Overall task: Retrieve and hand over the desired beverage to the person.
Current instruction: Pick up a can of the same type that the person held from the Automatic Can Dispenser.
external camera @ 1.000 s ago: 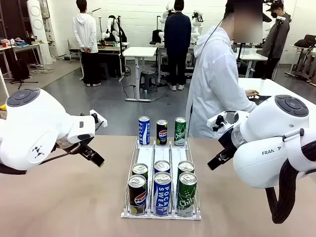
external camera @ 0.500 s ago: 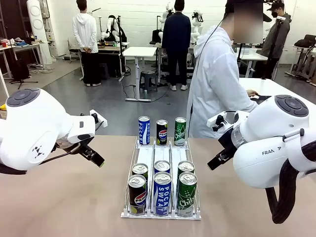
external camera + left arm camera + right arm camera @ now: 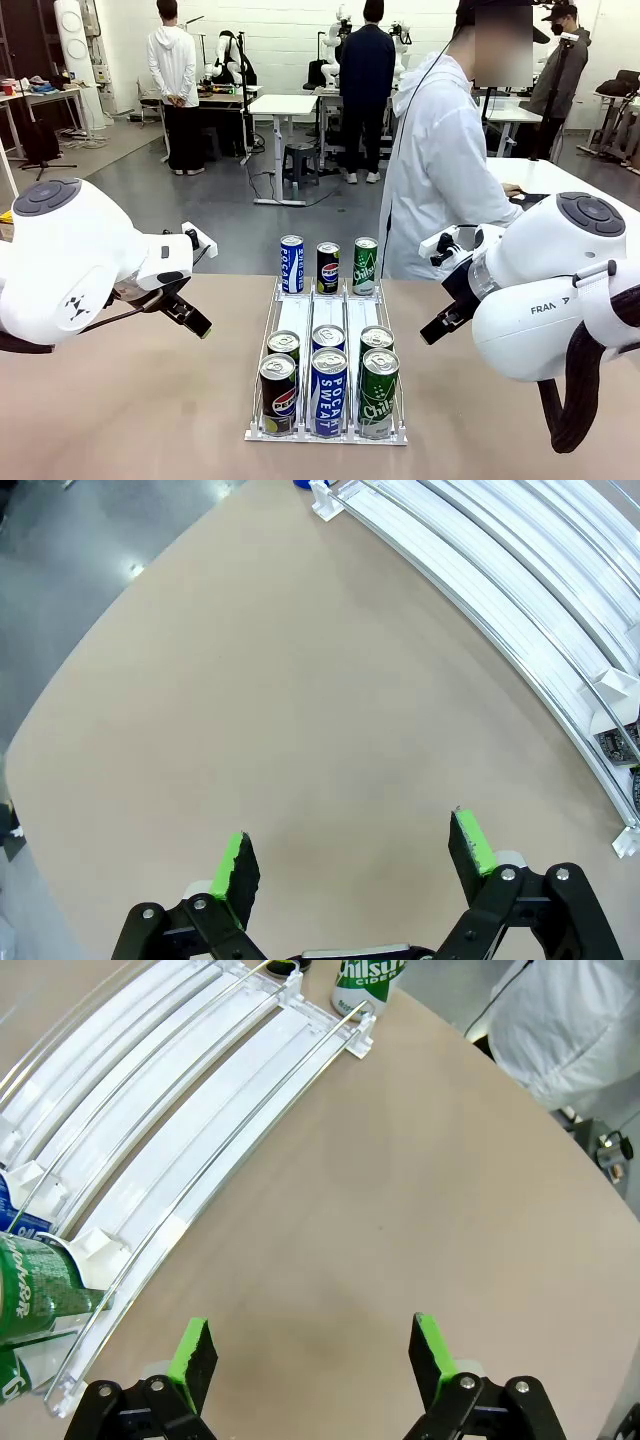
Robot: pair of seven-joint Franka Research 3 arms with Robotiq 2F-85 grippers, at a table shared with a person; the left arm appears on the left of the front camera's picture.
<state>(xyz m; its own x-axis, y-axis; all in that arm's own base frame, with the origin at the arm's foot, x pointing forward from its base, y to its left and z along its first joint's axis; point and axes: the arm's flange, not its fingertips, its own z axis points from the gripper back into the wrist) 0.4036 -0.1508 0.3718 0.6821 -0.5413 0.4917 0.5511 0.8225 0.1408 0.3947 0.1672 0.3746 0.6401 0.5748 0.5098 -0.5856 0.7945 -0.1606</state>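
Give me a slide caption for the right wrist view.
Open right gripper hovers above the tan table beside a white can rack holding a green can.

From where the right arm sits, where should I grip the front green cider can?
Probably its top, from above with the open right gripper. The front green cider can stands upright, a Pocari can close on its left and a second green can right behind; the narrowed neck leaves finger room.

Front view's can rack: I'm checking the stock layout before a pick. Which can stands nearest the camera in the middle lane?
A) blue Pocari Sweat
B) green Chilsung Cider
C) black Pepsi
A: the blue Pocari Sweat can stands at the near end of the middle lane of the rack, with the black Pepsi can on its left and the green Chilsung Cider can on its right.
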